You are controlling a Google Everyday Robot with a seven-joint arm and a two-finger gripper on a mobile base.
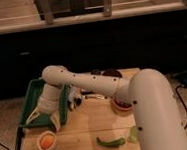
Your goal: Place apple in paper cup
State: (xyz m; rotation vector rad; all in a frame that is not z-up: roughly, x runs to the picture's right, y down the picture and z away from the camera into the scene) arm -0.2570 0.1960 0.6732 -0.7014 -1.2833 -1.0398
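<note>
The apple (48, 140), orange-red with a paler patch, sits inside the white paper cup (42, 146) at the front left of the wooden table. My gripper (41, 122) hangs just above the cup and a little behind it, over the near edge of the green tray. Its fingers are spread open and hold nothing. My white arm reaches in from the right and crosses the table to the left.
A green tray (34, 93) lies at the back left. A long green pepper (110, 142) and a pale green round object (133, 134) lie at the front. A reddish-brown bowl (121, 104) stands beside my arm. Small dark items (75, 99) lie mid-table.
</note>
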